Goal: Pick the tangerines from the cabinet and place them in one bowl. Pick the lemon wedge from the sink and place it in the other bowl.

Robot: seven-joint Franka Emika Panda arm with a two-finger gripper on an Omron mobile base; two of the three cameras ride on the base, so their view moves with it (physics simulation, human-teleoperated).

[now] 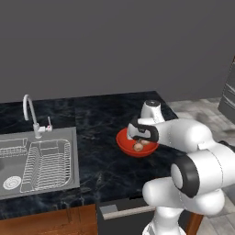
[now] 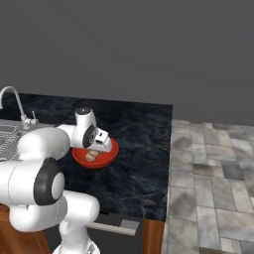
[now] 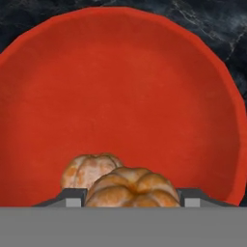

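Note:
The red bowl (image 1: 125,146) (image 2: 110,155) (image 3: 125,72) stands on the dark counter near its right end. One tangerine (image 3: 87,170) (image 1: 137,147) lies inside it. A second tangerine (image 3: 132,187) sits between my fingertips, with my gripper (image 3: 132,197) (image 1: 140,140) (image 2: 96,150) shut on it, low inside the bowl beside the first one. The sink (image 1: 46,183) (image 2: 7,135) is at the left. The cabinet, the lemon wedge and the other bowl are out of view.
A curved faucet (image 1: 28,110) (image 2: 12,96) rises behind the sink, and a wire dish rack (image 1: 46,163) fills the basin. The dark marble counter (image 1: 101,119) ends just right of the bowl, with tiled floor (image 2: 213,163) beyond.

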